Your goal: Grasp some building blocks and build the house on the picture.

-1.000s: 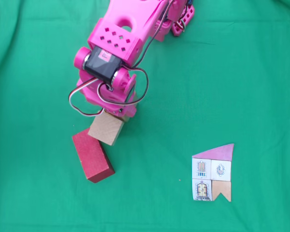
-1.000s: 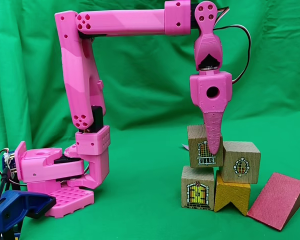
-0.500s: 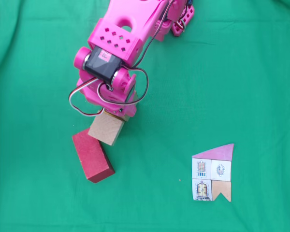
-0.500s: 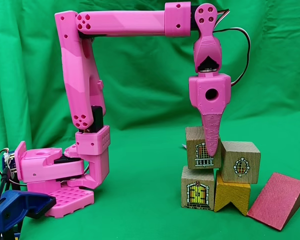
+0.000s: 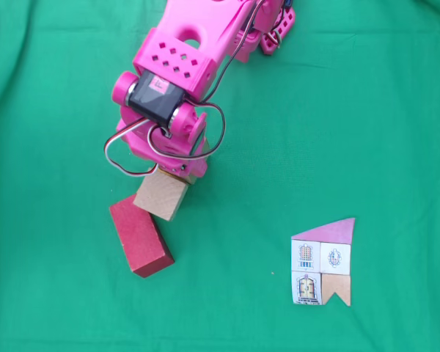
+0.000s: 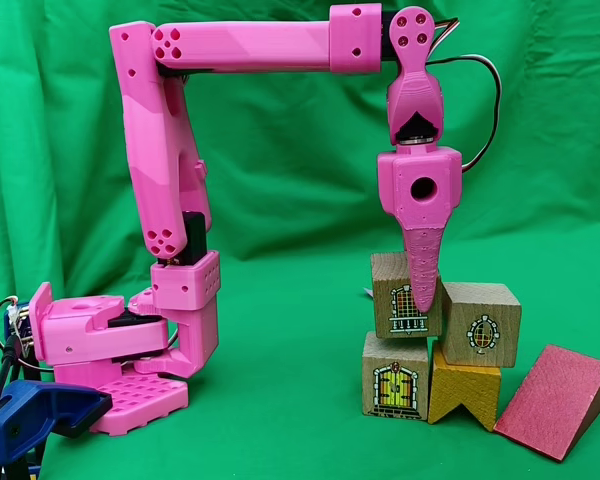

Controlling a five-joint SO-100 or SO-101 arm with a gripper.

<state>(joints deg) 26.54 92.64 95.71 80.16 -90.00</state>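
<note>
In a fixed view from the side, the window cube [image 6: 404, 294] sits atop the door cube [image 6: 394, 375], tilted slightly, with the pink gripper [image 6: 423, 296] closed on it from above. Beside it a cube with a round window rests on a yellow notched block [image 6: 463, 392]. The dark-red block [image 6: 552, 400] lies just right of them. In a fixed view from above, the picture [image 5: 323, 262] lies well apart on the green cloth [image 5: 367, 110].

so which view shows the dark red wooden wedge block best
The side-on fixed view: the dark red wooden wedge block shows its sloped face, leaning beside the stack. The top-down fixed view shows it as a flat rectangle.
</note>
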